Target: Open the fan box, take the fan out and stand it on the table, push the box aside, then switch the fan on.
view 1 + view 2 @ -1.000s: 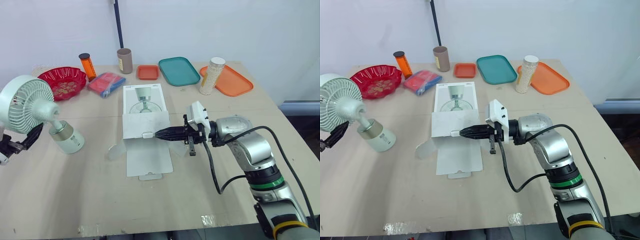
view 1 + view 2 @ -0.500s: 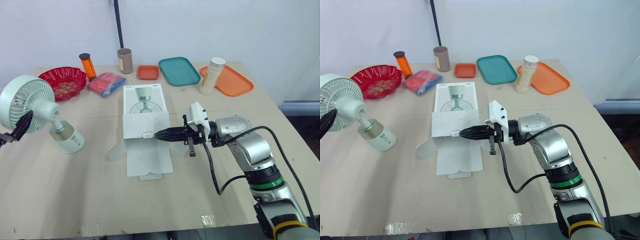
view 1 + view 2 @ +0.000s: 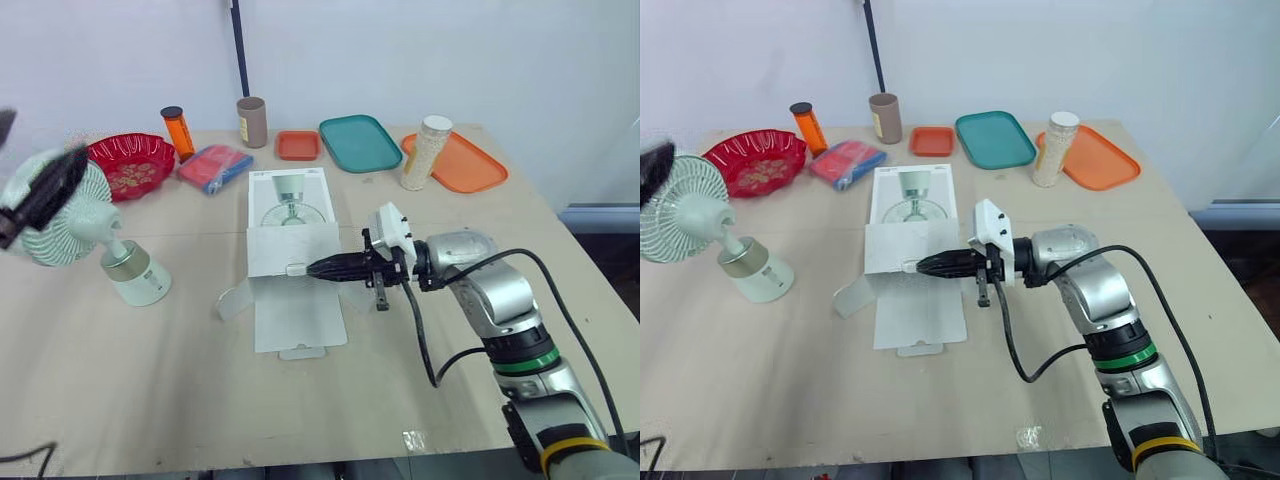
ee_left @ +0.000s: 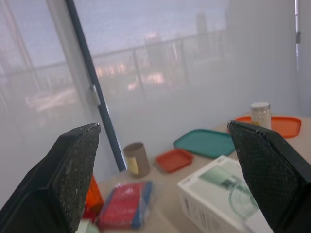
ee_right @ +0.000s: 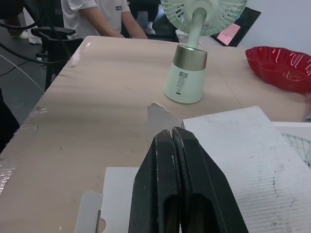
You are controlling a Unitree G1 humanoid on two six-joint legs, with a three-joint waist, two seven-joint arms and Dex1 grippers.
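The pale green fan (image 3: 118, 268) stands upright on the table at the left, its round head (image 3: 62, 222) on a tilted neck. My left gripper (image 3: 45, 145) is open and raised in front of the fan's head; the left wrist view shows its fingers (image 4: 73, 170) wide apart with nothing between them. The white fan box (image 3: 290, 222) lies in the middle of the table with its flaps open and one flap (image 3: 298, 320) flat on the wood. My right gripper (image 3: 315, 268) is shut, and its tip (image 5: 172, 133) rests at the box's open front edge.
Along the back stand a red bowl (image 3: 130, 165), an orange bottle (image 3: 177, 132), a brown cup (image 3: 252, 121), a blue and red packet (image 3: 214, 167), a small orange tray (image 3: 298, 145), a teal tray (image 3: 360, 142) and a grain jar (image 3: 427, 152) on an orange tray (image 3: 470, 165). A person (image 5: 97, 17) sits beyond the table's left end.
My left gripper has risen from low beside the fan's base to the height of the fan's head. The right gripper and the box have stayed where they were.
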